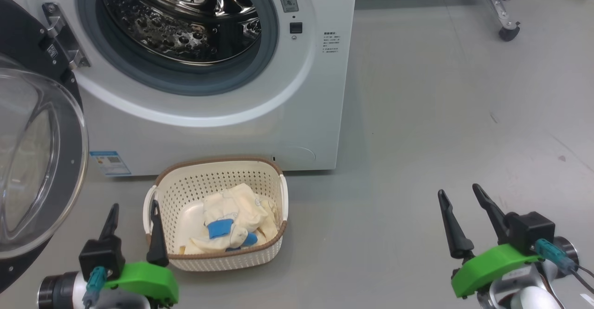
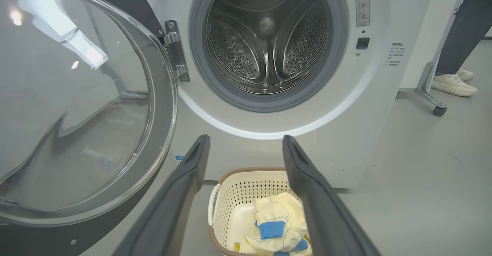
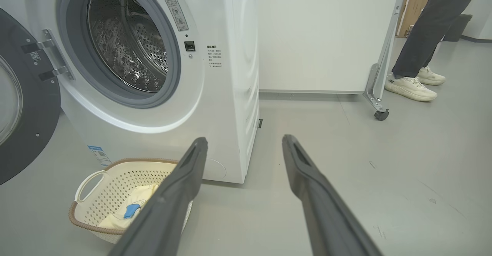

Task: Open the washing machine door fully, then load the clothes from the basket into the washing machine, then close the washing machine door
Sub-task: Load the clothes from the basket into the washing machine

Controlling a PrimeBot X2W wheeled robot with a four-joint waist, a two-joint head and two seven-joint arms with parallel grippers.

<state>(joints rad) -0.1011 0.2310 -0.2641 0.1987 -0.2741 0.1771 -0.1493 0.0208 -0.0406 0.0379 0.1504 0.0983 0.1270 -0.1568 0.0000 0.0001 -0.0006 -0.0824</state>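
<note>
Left gripper (image 1: 134,204) sat low at the head view's lower left, jaws spread wide, holding nothing. It sat just short of the basket (image 1: 218,161); one finger overlapped the basket's left handle in that view, but the left wrist view showed it clear. Right gripper (image 1: 458,189) sat at lower right, jaws spread the same, holding nothing, over bare floor (image 1: 441,114) and well apart from the basket

Basket stood upright on the floor, close in front of the machine (image 1: 315,91), below the opening. Clothes (image 1: 236,211) lay in it: a cream bundle with blue cuffs, heaped toward its right side, with some bare bottom showing at the left

Door (image 1: 28,160) stood wide open at the machine's left, hung on the hinge (image 1: 65,35), with the glass bowl bulging toward the robot and the black rim around it. Sticker (image 1: 109,162) sat low on the machine's front, just left of the basket. Gasket (image 1: 185,79) ringed the opening, with the drum (image 1: 176,21) showing perforated steel behind it

Farther back on the right was a metal frame foot on a caster (image 1: 509,33) under a white panel (image 3: 315,37). A person's legs (image 3: 434,25) in dark trousers and white shoes (image 3: 410,88) stood just beyond it
</note>
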